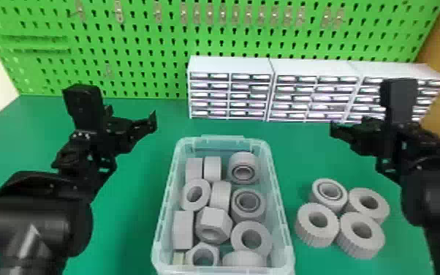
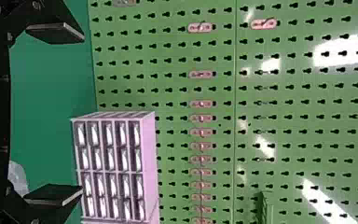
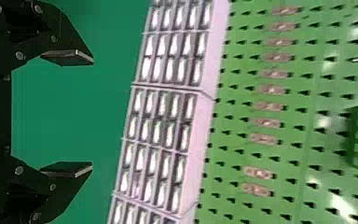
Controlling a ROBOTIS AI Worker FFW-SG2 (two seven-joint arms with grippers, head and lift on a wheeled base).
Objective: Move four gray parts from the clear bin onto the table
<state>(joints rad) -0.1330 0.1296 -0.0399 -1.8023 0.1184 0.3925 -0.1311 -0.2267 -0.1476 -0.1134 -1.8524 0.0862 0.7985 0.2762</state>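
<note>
My right gripper (image 3: pixel 92 113) has its fingers parted with nothing between them, and my left gripper (image 2: pixel 82 113) is likewise spread and empty; I have them raised above the table (image 1: pixel 128 219), on either side of the clear bin (image 1: pixel 288 256). Just to the bin's right, four gray parts sit on the green top in a tight bunch: a ring with a dark inner band (image 1: pixel 318 201), a plain-looking ring (image 1: pixel 382 206), and two ribbed rings, one nearer the bin (image 1: pixel 318 237) and one farther from it (image 1: pixel 361 248). By my count that meets the task, so the likeliest mistake is mine: miscounting, dipping back in and adding a fifth. The bin is well stocked with more rings and a six-sided nut (image 1: pixel 213 215), which makes that slip easy. Next I'd worry about the right arm, since its dark bulk lies close beside the bunch in the head view; if I dropped it carelessly, it could clip a ring, and being packed so closely, one would shove its neighbors toward the bin. Farther out, the white drawer units (image 1: pixel 230 66) stand against the pegboard (image 1: pixel 139 44), and reaching too far forward could knock an open finger against them. I'd withdraw high and slowly.
</note>
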